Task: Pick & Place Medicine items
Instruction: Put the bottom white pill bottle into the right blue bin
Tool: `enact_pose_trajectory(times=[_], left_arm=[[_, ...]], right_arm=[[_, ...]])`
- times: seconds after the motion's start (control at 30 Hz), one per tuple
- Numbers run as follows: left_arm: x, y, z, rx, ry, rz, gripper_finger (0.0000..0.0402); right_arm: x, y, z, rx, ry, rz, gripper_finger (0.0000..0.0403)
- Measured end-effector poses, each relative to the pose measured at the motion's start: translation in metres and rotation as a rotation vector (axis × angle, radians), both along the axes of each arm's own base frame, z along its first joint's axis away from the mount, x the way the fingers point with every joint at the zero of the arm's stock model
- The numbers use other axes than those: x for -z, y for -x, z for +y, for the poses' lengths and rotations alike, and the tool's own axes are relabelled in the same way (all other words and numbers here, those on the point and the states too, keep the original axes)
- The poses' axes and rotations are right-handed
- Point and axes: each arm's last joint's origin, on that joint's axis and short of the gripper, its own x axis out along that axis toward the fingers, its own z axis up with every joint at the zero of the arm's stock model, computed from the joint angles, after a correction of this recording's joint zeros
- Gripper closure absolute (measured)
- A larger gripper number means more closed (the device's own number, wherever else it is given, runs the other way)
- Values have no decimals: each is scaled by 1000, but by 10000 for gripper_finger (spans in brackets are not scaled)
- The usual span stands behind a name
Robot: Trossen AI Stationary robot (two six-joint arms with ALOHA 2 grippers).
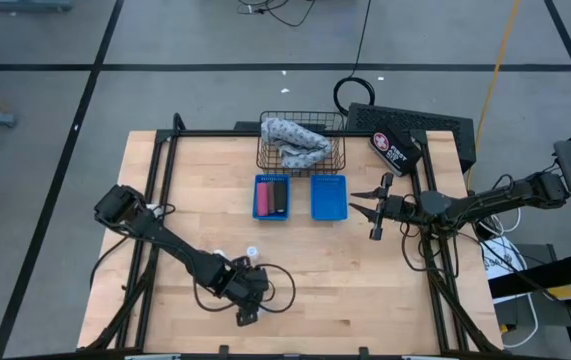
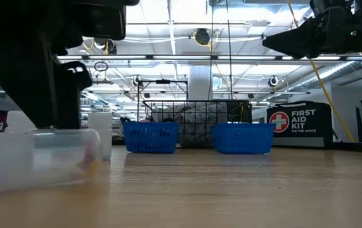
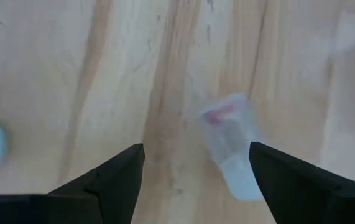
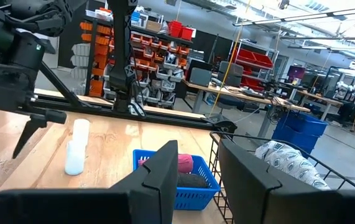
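My left gripper points down at the near part of the table, open. A small clear-white bottle with something pinkish inside lies on its side between the fingers, nearer one of them, and I see no touch. In the low view that bottle lies under the dark gripper. Two more white bottles stand just beyond. A pink piece and a black piece lie in the left blue bin. My right gripper hovers at the table's right, open and holding nothing.
A second blue bin stands right of the first. Behind both is a wire basket with a patterned cloth. A black first-aid pouch lies at the far right. Bare wood spreads between the arms.
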Motion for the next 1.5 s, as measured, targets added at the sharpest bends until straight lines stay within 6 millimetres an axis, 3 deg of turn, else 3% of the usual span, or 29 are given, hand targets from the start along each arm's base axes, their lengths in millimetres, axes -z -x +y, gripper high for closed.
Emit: enact_pose_trajectory(times=[0.3,0.77,1.03,1.27,1.5], left_arm=[[0,1,-1,25,-43,-19,127],[0,7,-11,-16,61,35,122],[17,8,-25,193,-65,-23,121],[35,-3,-25,154,-68,-33,121],[36,-14,-19,133,-220,-170,121]], right_arm=[[0,0,0,0,-1,-1,298],[0,0,0,0,0,0,298],[0,0,0,0,0,2,298],[0,0,0,0,0,3,298],[0,0,0,0,0,2,298]])
